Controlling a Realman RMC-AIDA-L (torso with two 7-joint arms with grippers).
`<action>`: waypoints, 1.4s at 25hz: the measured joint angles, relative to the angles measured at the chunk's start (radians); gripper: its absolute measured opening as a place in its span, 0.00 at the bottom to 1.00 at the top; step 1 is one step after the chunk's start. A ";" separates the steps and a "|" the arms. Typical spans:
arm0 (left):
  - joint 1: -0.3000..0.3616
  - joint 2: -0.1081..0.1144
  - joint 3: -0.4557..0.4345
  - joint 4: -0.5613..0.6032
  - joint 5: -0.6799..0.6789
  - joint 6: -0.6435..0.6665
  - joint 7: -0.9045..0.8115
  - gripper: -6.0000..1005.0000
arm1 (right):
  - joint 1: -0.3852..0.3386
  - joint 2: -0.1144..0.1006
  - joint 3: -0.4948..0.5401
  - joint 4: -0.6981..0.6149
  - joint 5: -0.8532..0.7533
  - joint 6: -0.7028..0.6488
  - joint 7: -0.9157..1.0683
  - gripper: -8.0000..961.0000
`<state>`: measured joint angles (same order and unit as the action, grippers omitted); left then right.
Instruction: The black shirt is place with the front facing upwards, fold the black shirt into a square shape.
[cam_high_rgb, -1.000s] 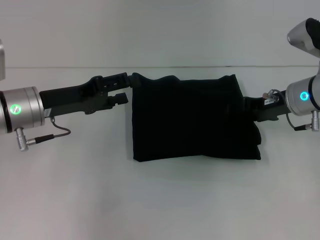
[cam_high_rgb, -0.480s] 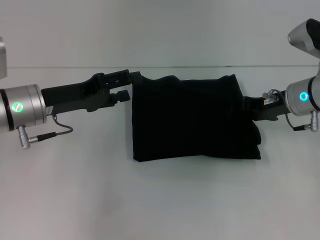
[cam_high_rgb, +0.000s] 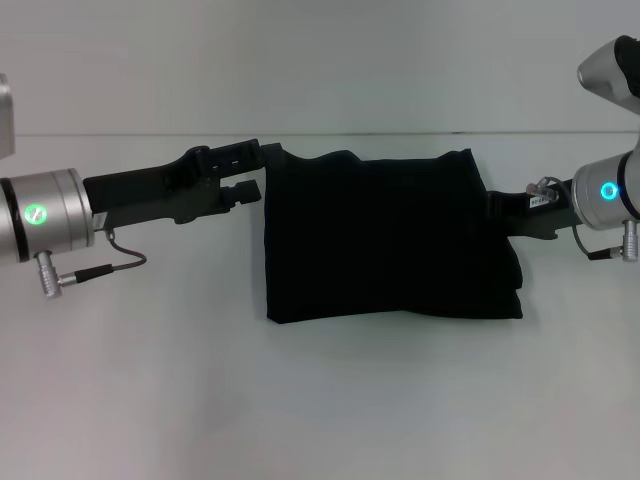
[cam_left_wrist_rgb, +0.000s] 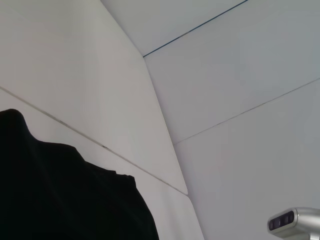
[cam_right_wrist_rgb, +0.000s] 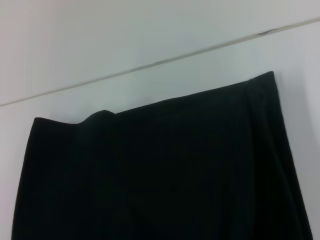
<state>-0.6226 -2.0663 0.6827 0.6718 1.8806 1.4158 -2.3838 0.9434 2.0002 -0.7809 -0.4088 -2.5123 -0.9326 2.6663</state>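
Observation:
The black shirt (cam_high_rgb: 390, 240) lies folded into a rough rectangle in the middle of the white table, plain black side up, no lettering showing. My left gripper (cam_high_rgb: 258, 170) is at its far left corner, open, with the upper finger (cam_high_rgb: 235, 155) above the corner and the lower finger beside the left edge. My right gripper (cam_high_rgb: 500, 215) is against the shirt's right edge, where black fingers merge with black cloth. The left wrist view shows a lump of the shirt (cam_left_wrist_rgb: 60, 200); the right wrist view shows its flat top (cam_right_wrist_rgb: 160, 175).
The white table (cam_high_rgb: 320, 400) runs back to a white wall, meeting it along a line (cam_high_rgb: 400, 134) just behind the shirt. A silver robot part (cam_left_wrist_rgb: 295, 224) shows in the left wrist view.
My left gripper is still at the shirt's far left corner. The shirt looks the same, but the right gripper has closed most of the way.

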 joint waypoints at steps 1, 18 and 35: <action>0.000 0.000 0.000 0.000 0.000 0.000 0.000 0.82 | 0.000 0.000 0.000 -0.003 0.000 -0.001 0.001 0.15; 0.003 0.003 -0.026 0.003 -0.024 0.012 0.000 0.82 | 0.028 -0.007 -0.032 -0.215 -0.004 -0.070 -0.003 0.05; 0.005 0.005 -0.039 0.000 -0.028 0.001 0.000 0.82 | 0.008 -0.032 -0.125 -0.044 -0.019 0.073 0.008 0.05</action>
<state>-0.6178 -2.0616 0.6436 0.6718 1.8529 1.4167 -2.3838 0.9514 1.9678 -0.9058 -0.4531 -2.5315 -0.8594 2.6740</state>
